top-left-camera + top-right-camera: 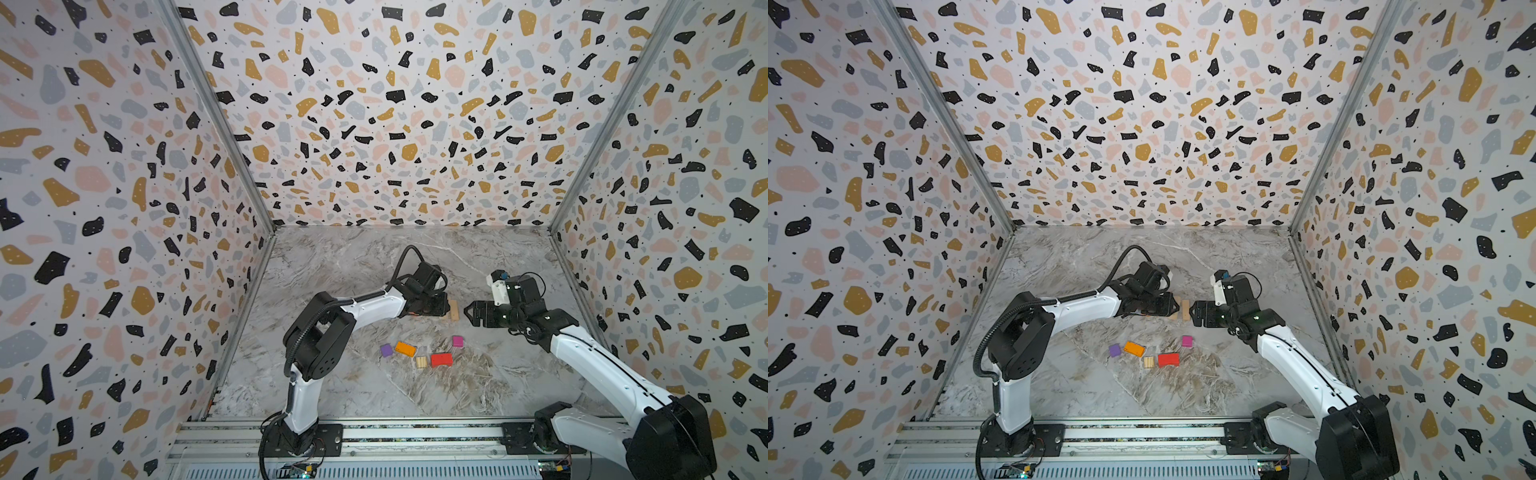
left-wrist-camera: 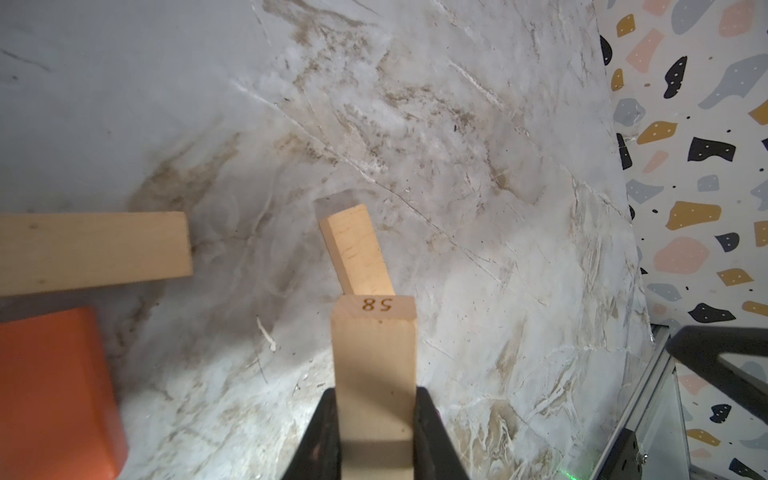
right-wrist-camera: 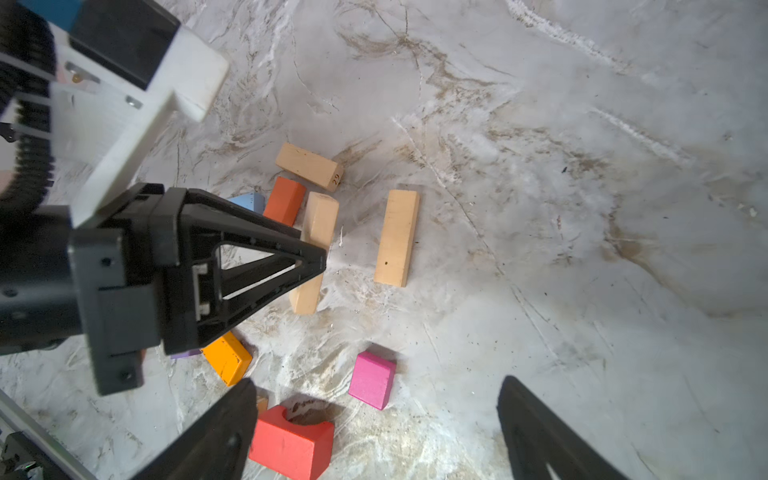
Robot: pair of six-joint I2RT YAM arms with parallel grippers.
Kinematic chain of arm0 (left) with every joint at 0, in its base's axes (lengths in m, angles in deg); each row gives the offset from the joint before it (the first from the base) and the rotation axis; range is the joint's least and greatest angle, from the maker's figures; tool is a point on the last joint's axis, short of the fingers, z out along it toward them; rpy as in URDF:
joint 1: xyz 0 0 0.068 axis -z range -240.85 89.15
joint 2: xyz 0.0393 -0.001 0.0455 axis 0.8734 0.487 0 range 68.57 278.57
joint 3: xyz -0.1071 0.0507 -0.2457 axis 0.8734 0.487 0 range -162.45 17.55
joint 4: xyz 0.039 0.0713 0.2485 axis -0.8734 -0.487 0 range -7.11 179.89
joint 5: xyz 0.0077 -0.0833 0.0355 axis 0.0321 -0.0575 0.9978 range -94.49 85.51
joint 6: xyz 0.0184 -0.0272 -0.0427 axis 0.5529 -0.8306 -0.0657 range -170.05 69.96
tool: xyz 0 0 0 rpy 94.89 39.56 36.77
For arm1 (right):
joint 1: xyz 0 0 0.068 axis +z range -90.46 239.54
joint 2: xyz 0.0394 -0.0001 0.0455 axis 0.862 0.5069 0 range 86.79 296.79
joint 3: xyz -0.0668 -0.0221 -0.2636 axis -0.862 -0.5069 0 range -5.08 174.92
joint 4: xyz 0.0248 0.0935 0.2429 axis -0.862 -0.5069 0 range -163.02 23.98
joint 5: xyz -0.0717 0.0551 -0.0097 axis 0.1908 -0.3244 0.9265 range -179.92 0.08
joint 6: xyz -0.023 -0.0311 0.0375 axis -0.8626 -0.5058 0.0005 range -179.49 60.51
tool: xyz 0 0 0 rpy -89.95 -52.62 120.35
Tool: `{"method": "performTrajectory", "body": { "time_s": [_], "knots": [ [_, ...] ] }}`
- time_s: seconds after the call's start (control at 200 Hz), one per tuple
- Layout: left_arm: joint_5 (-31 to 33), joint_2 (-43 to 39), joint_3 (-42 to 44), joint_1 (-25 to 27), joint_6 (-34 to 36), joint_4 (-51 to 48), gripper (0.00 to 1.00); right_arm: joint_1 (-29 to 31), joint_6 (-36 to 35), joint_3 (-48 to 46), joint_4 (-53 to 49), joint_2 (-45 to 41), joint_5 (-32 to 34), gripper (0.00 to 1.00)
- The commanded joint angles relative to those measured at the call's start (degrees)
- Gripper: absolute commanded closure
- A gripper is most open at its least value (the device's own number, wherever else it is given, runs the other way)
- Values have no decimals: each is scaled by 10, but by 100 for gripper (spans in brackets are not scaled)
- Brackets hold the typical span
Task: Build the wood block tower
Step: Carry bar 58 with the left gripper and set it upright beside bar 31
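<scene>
Marble tabletop (image 1: pixel 332 266). Right tool (image 3: pixel 376 380) stood spread wide, empty. Left tool (image 2: pixel 376 399) pinched tan plank "58" (image 2: pixel 374 345) at mid-tabletop, near two flat, unstacked tan planks (image 3: pixel 397 237). Red block (image 1: pixel 441 359), orange block (image 1: pixel 405 348) and purple cube (image 1: pixel 386 350) lay loose, apart from them.

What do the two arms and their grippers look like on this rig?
The left arm and right arm have white shells with black joint housings. A black corrugated hose runs along the left arm. The left gripper and right gripper are black, built as hollow triangular frames.
</scene>
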Motion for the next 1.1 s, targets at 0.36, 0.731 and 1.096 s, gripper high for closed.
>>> {"method": "performTrajectory", "body": {
  "time_s": [0.36, 0.731, 1.096],
  "knots": [
    [27, 40, -23, 1, -34, 23, 83, -2, 0, 2, -19, -22, 18, 8],
    [25, 67, -45, 0, -53, 23, 83, -3, -6, -3, -28, -24, 32, 8],
    [27, 60, -16, -5, -75, 53, 83, -3, -6, -5, -31, -25, 32, 8]
  ]
}}
